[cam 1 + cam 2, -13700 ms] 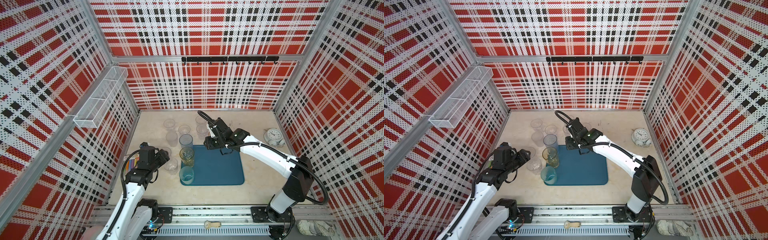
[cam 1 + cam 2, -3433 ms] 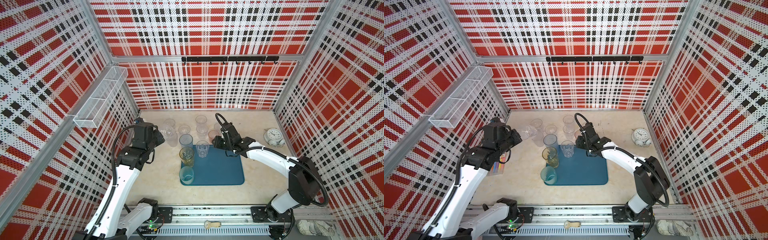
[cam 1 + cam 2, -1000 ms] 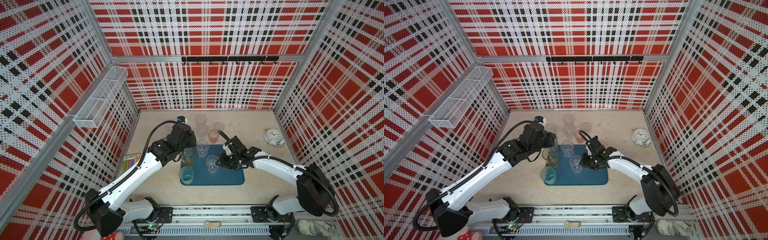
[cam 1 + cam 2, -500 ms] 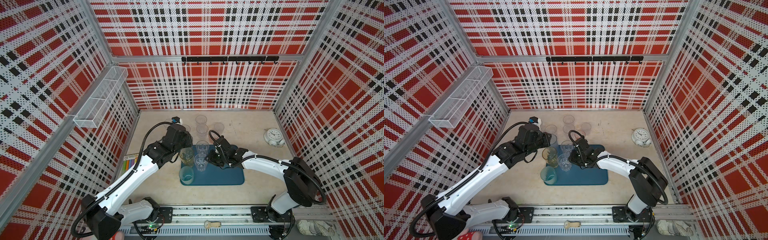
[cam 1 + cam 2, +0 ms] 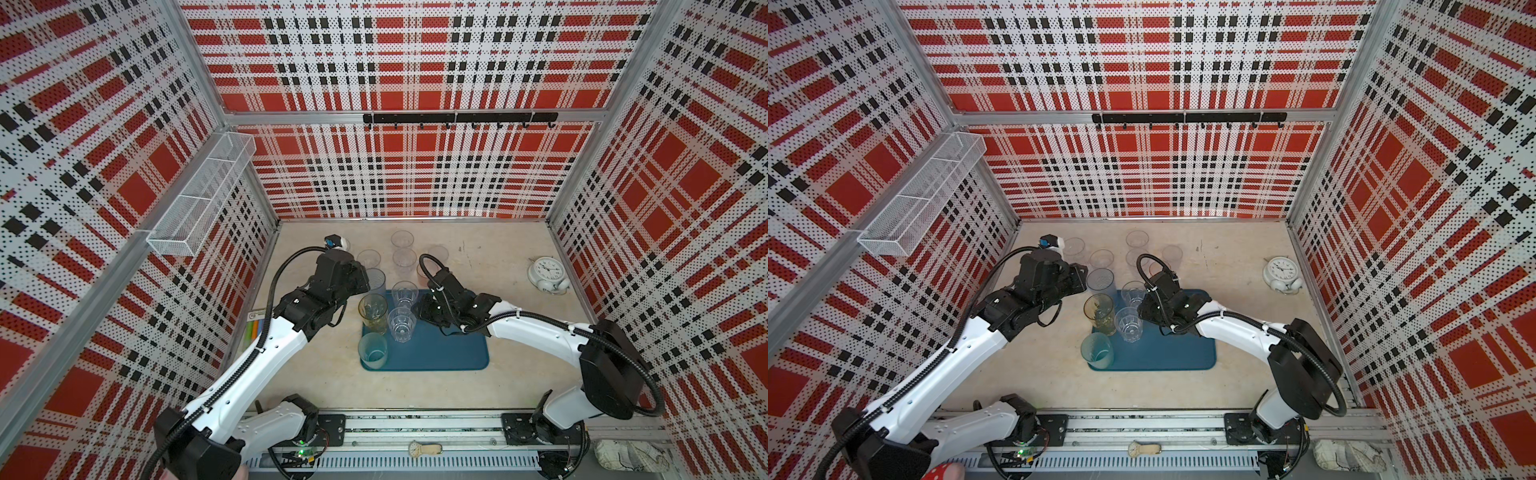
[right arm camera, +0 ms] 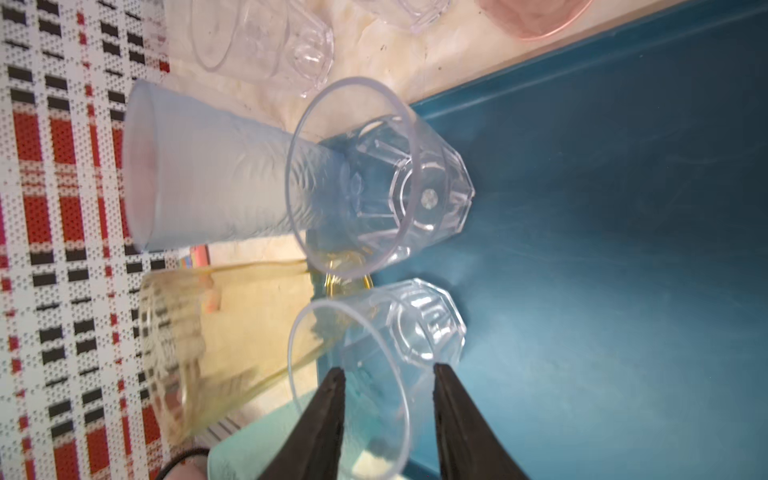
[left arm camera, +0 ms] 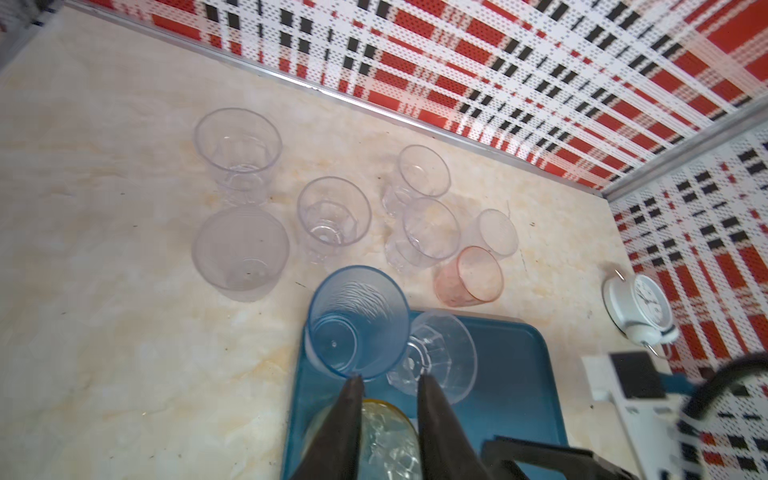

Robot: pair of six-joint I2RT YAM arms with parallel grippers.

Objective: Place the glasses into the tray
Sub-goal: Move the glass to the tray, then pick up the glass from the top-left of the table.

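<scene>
The dark teal tray (image 5: 440,355) holds a teal-green glass (image 5: 372,351), an amber glass (image 5: 372,311), two clear faceted glasses (image 5: 401,326) (image 5: 404,293) and a grey-blue glass (image 5: 376,280) on its far left corner. My right gripper (image 6: 388,372) is open. The nearer clear glass (image 6: 374,353) stands on the tray, its wall loose between the jaws. My left gripper (image 7: 390,379) is open above the amber glass (image 7: 386,436), clear of the blue glass's rim (image 7: 357,324). Several clear, frosted and pink glasses (image 7: 469,276) stand on the table behind the tray.
A white alarm clock (image 5: 546,274) sits at the right wall. A white wire basket (image 5: 199,199) hangs on the left wall. A coloured strip (image 5: 251,332) lies by the left wall. The tray's right half (image 5: 1183,349) is bare.
My right arm swung left across the tray with a clear glass, set it beside the amber one, and its jaws widened. My left gripper drew back slightly toward the blue glass.
</scene>
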